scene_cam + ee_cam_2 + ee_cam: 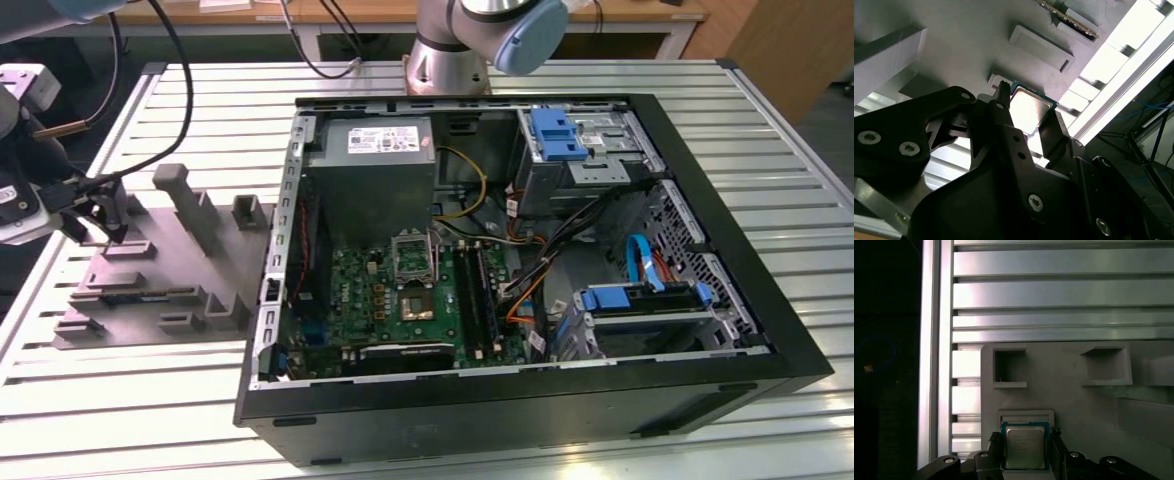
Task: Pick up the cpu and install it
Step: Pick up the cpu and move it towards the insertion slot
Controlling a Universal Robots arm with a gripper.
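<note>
A slatted aluminium table is carrying everything, and even the exterior view is not taking in the whole of it. On it, well apart from the gripper towards the exterior view's right, a black open-sided computer case is lying with its green circuit board facing up. The grey and blue robot arm is standing beyond the case.

A grey moulded plastic tray is lying directly under the gripper. The first wrist view is showing two square pockets in the tray ahead of the gripper, with the table's bright slats beyond them.

The black two-fingered gripper is sitting low over the tray (in the exterior view the chip itself is too small to make out). In both wrist views its fingers are pressing on opposite edges of the cpu, a small flat square chip with a pale silvery metal top and a thin green rim. The gripper is grasping it just over a raised rectangular frame on the tray.
</note>
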